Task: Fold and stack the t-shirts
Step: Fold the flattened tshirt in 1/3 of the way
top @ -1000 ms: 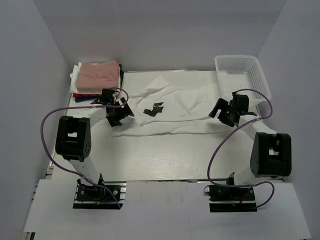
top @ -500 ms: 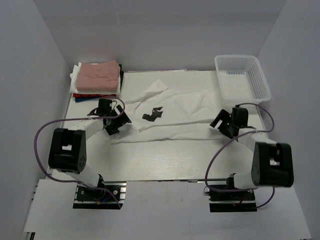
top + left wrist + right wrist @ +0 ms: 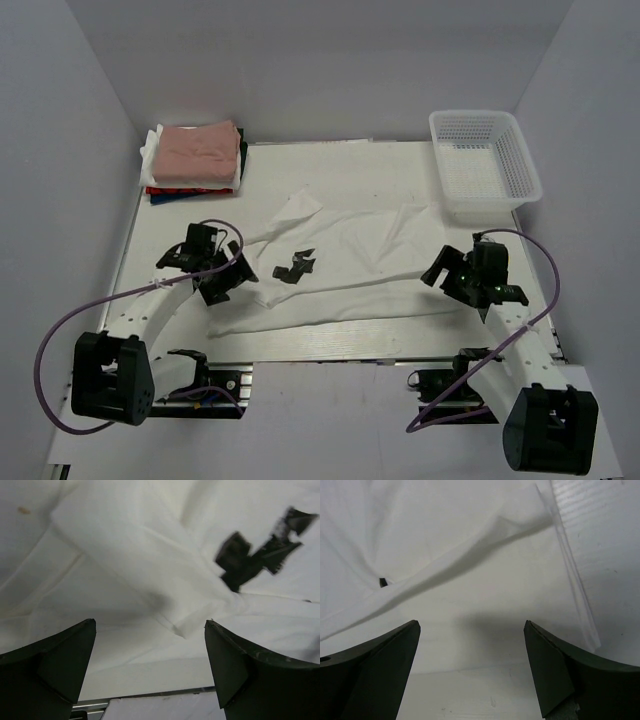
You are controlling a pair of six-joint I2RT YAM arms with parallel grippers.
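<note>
Tabletop: left end effector, right end effector splayed low over white t-shirt.

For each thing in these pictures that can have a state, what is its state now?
white t-shirt: unfolded, spread wrinkled on the table, black print facing up.
dusty-pink t-shirt: folded, on top of the stack at the far left.
mesh basket: upright, at the far right.
left gripper: open, holding nothing, over the white t-shirt's left end.
right gripper: open, holding nothing, over its right end.
</note>
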